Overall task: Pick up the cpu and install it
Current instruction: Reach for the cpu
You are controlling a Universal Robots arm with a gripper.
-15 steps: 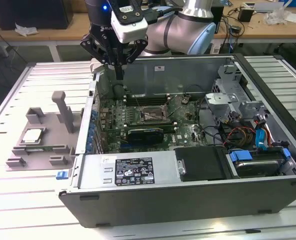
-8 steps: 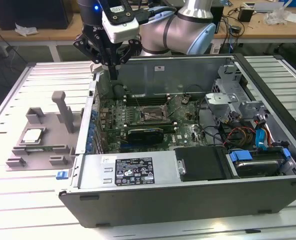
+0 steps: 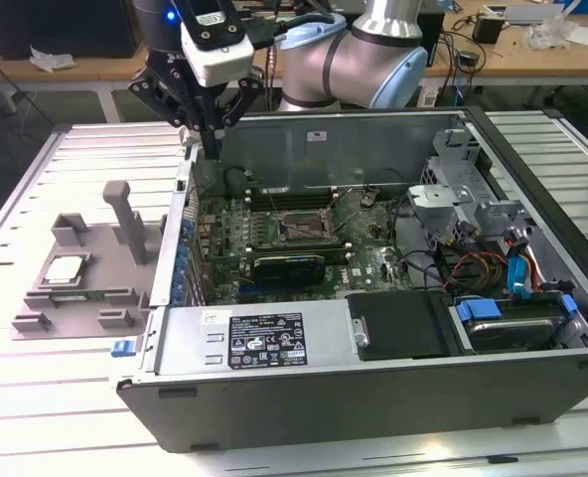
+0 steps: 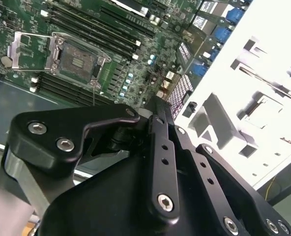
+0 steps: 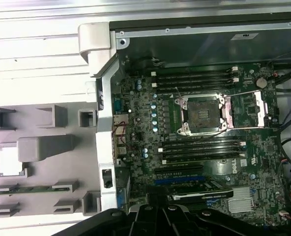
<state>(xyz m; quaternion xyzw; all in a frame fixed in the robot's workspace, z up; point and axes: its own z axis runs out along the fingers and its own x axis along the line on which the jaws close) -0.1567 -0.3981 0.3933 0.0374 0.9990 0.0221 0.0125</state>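
Note:
The cpu point(image 3: 64, 268) is a small silver square lying in a recess of the grey plastic tray point(image 3: 85, 298), on the exterior view's left, outside the computer case. In the first wrist view the cpu point(image 5: 9, 160) shows pale in the same tray. The dark socket point(image 3: 299, 229) on the green motherboard stands open and bare, its metal frame point(image 5: 251, 109) flipped aside. My gripper point(image 3: 211, 147) hangs over the case's back corner nearest the tray, well above both cpu and socket. Its black fingers point(image 4: 160, 142) are pressed together with nothing between them.
The open computer case point(image 3: 373, 393) lies on a slatted metal table point(image 3: 36, 397). Upright grey blocks point(image 3: 127, 219) rise from the tray. Memory slots point(image 5: 194, 76), a graphics card point(image 3: 289, 266), a drive cage point(image 3: 463, 194) and cables point(image 3: 483, 263) crowd the case interior.

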